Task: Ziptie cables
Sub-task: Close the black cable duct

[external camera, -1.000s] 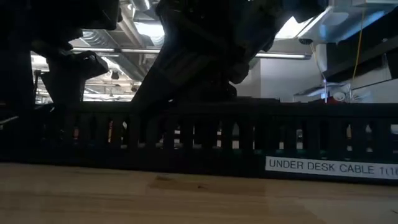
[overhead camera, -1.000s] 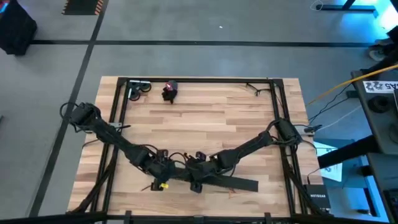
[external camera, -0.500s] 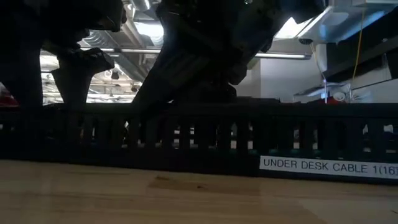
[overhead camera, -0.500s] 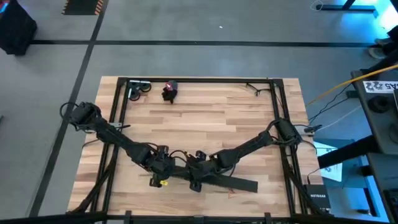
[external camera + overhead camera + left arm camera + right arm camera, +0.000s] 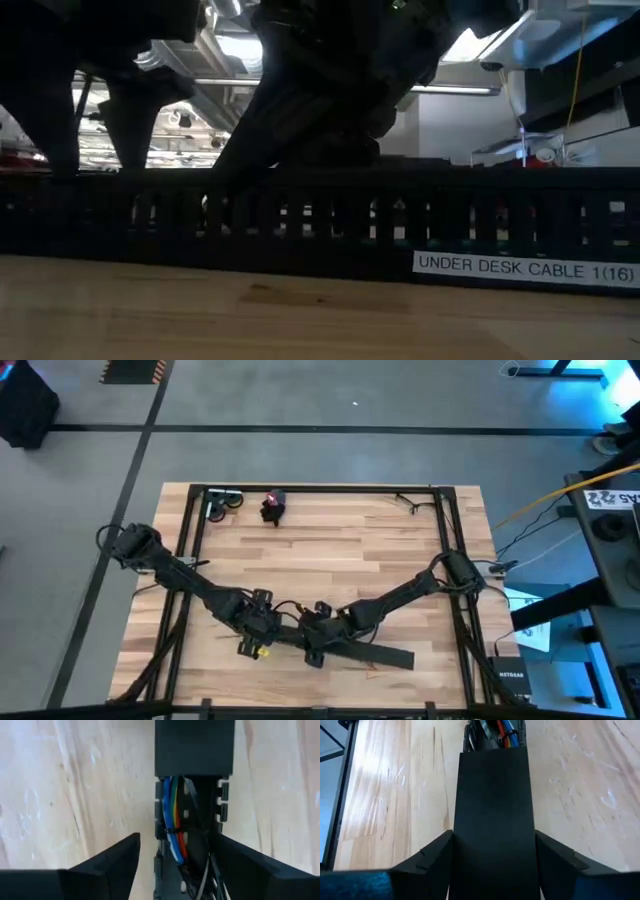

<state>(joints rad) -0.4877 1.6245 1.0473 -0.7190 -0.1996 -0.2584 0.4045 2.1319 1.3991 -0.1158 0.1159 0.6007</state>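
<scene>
Nearest the lower edge of the high view, one long black cable tray (image 5: 350, 652) is seen lying across the wooden table (image 5: 330, 555), its label reading "UNDER DESK CABLE 1(16)" in the low view. Two dark arms meet over it at lower centre. The left gripper (image 5: 177, 865) is set wide, one finger on each side of the tray; its fingers (image 5: 107, 862) are not seen touching anything. The right gripper (image 5: 492, 855) is likewise spread wide, its two fingers flanking the tray's flat black cover (image 5: 492, 815); whether they press against the cover cannot be told.

The cables (image 5: 174, 827) are seen lying inside the tray's open channel, in the centre of the left wrist view: blue, orange and reddish strands are run side by side, with one thin dark tie (image 5: 172, 830) crossing them. A stretch of them is also seen past the far end of the cover at the top of the right wrist view.

One small yellow item (image 5: 262, 654) is seen beside the left gripper. Farther off, at the upper left of the table, one dark object with a red spot (image 5: 272, 506) and one grey looped object (image 5: 222, 505) are placed near the black frame (image 5: 320, 488).
</scene>
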